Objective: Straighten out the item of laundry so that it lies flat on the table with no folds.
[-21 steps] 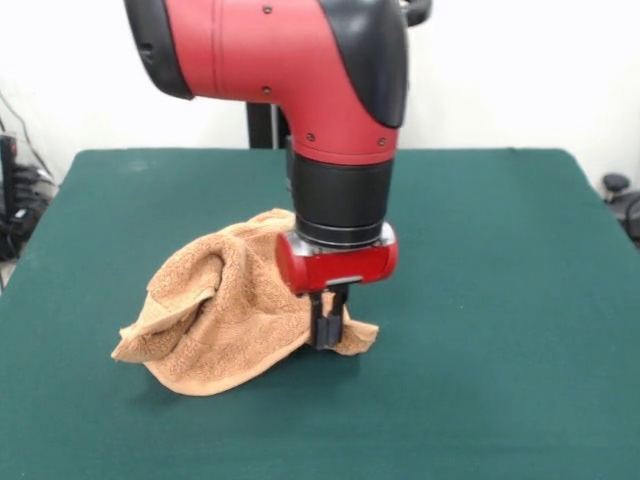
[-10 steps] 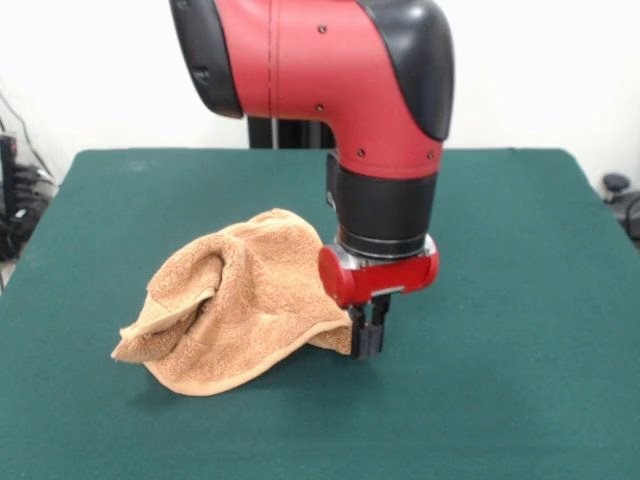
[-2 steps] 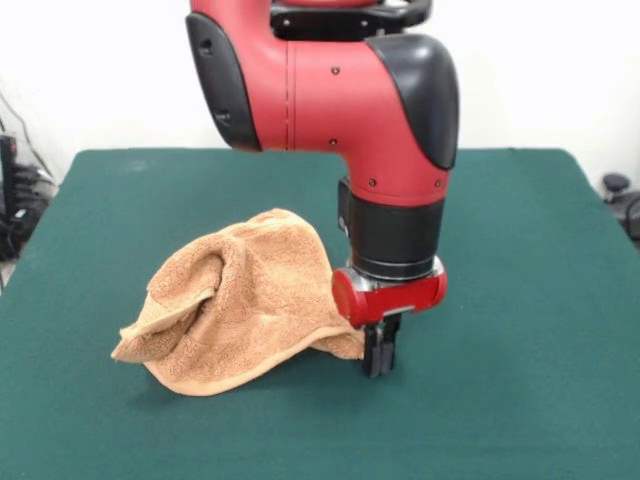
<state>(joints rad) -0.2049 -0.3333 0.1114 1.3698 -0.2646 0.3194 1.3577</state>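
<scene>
I saw the jaws (image 3: 380, 362) pressed together low over the surface (image 3: 520, 330), not pinching the towel (image 3: 235, 310) corner beside them. They had drifted sideways, the crumpled towel's corner staying in place.

Bright, even light; soft shadows.

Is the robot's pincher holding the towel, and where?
No. The gripper is closed beside the towel's right-hand corner, low at the table.

Rough terry towel (image 3: 240, 305), matt felt table (image 3: 520, 300)
</scene>
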